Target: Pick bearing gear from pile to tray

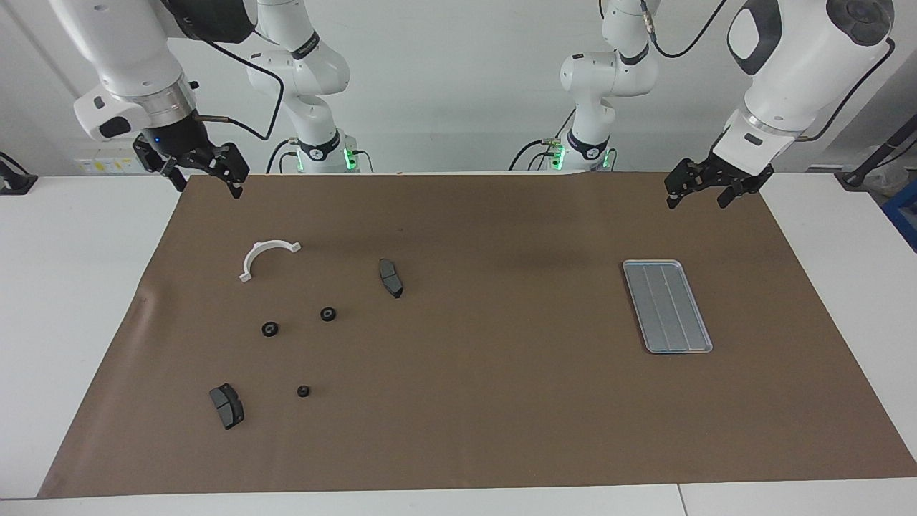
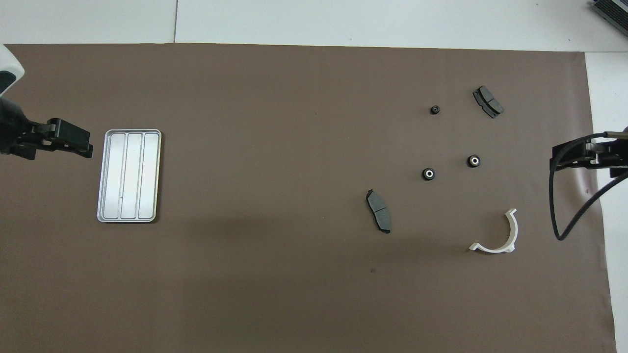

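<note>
I have both arms waiting, raised over the surface's robot-side corners. The right gripper [image 1: 204, 172] hangs jaws spread and empty at the pile's end; the left gripper [image 1: 706, 188], likewise released, hangs near the grooved silver-grey metal tray [image 1: 667, 306]. Three small black round bearing gears [image 1: 327, 314] lie loose among two dark grey brake pads [image 1: 390, 277] and a white arc-shaped bracket [image 1: 266, 257], well apart from the tray, so I judge the right arm should pick.

**White desk, brown mat, plain wall**

I'm looking at a white desk [image 1: 86, 301] with a large brown mat [image 1: 473, 401] spread over most of it. A seam runs through the bare desk top at about 5 o'clock in the facing view. A plain pale wall [image 1: 458, 79] rises at 12 o'clock there. A blue object [image 1: 904, 215] sits at 3 o'clock, cut by the edge. Light is even, with soft shadows on the mat.
</note>
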